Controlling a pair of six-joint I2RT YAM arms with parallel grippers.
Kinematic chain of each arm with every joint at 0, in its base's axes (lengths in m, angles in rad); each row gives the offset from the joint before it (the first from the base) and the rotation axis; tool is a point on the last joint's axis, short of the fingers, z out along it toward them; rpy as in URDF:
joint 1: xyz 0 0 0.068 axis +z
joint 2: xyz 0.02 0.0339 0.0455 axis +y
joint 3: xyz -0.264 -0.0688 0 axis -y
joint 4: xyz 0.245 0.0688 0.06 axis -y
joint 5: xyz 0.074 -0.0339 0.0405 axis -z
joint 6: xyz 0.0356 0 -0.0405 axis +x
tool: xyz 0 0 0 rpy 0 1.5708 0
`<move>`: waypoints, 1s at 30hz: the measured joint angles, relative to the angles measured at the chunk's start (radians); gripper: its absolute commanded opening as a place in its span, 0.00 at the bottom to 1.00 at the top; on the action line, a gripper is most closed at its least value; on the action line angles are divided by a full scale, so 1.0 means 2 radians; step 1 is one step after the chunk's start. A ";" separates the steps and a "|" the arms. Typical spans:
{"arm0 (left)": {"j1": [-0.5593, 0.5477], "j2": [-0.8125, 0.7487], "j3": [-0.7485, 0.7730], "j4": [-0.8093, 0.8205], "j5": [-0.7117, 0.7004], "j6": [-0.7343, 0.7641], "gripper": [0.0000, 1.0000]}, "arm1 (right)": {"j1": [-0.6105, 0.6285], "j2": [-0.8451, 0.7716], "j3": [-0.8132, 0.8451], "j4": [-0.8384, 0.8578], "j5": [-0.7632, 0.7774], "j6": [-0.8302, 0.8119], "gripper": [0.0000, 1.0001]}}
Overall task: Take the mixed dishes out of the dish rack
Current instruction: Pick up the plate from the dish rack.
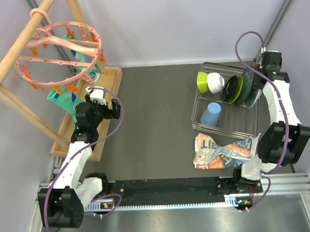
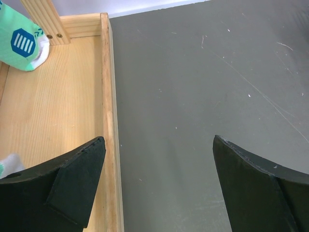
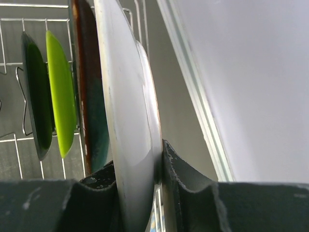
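Gripping: right fingers (image 3: 173, 166) clamped on upright pale glossy round plate (image 3: 128, 96) in silver wire dish rack (image 3: 9, 20) | left fingers (image 2: 79, 171) spread wide above dark grey desk (image 2: 193, 72).

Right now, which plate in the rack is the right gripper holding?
The pale outermost plate, pinched in the right gripper; the teal plate and lime plate stand free.

**Racked, Not Yet Unloaded**

Found the wire dish rack (image 1: 237, 124) loaded. Saw plates on edge at its far right: dark plate (image 1: 229, 89), lime-green plate (image 1: 236, 90), teal plate (image 1: 247, 83) and, outermost, pale plate (image 3: 125, 96) pinched by the right gripper (image 3: 137, 162). Noted lime-green bowl (image 1: 202, 81) and white bowl (image 1: 215, 82) at its far left, light blue cup (image 1: 212, 114) nearer its front.
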 measured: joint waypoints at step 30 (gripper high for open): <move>0.000 -0.002 0.000 0.000 -0.009 0.000 0.99 | 0.000 -0.080 0.025 -0.039 0.022 -0.001 0.00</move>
